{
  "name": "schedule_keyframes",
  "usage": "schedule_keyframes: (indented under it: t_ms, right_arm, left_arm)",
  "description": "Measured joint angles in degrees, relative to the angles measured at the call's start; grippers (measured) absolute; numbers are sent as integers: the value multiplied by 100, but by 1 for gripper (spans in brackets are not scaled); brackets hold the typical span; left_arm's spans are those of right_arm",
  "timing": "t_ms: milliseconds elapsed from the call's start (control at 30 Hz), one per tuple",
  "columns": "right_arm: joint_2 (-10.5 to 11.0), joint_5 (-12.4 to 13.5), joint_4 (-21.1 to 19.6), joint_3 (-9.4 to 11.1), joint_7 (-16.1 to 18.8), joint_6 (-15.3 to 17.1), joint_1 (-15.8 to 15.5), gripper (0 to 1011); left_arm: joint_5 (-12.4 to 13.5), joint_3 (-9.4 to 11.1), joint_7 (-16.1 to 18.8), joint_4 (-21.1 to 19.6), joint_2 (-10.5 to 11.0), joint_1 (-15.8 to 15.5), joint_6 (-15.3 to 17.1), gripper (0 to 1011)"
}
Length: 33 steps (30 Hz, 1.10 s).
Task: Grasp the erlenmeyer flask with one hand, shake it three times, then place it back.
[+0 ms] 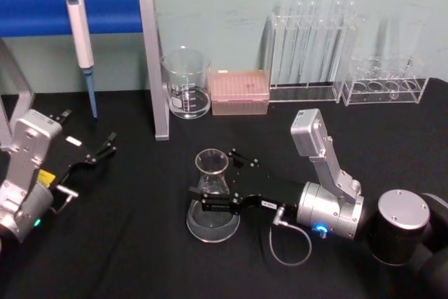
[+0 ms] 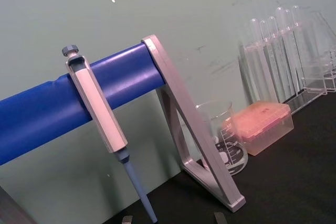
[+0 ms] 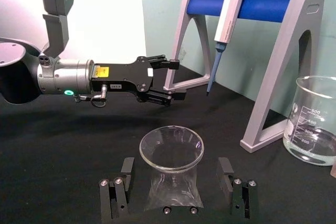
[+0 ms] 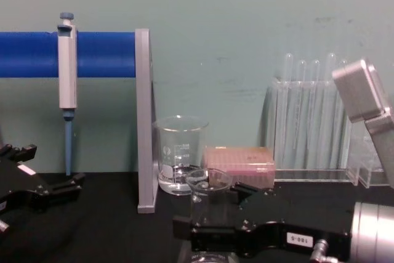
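The erlenmeyer flask (image 1: 210,227) stands upright on the black table, a little left of centre, with a little clear liquid in its wide base. My right gripper (image 1: 212,173) reaches in from the right and is open, one finger on each side of the flask's neck. In the right wrist view the flask (image 3: 171,153) sits between the fingers (image 3: 226,169) with a gap on both sides. The chest view shows the flask (image 4: 208,183) inside the right gripper (image 4: 206,207). At the table's left edge, well away from the flask, my left gripper (image 1: 98,150) rests open and holds nothing.
A blue-barred stand (image 1: 154,61) with a hanging pipette (image 1: 80,40) rises at the back left. A glass beaker (image 1: 187,85) and a pink tip box (image 1: 240,92) sit behind the flask. Test tube racks (image 1: 308,47) line the back right.
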Motion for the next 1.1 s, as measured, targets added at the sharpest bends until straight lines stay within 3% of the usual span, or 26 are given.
schedule_keyframes:
  t_ms: [733,1100]
  right_arm:
    - [0,8,-6,3,2,-10,1,1000]
    - [295,188,-392,115,-39,246,-202,1000]
  left_arm:
    - [0,0,0,0,0,0,0,1001]
    - [0,0,0,0,0,0,0,1001]
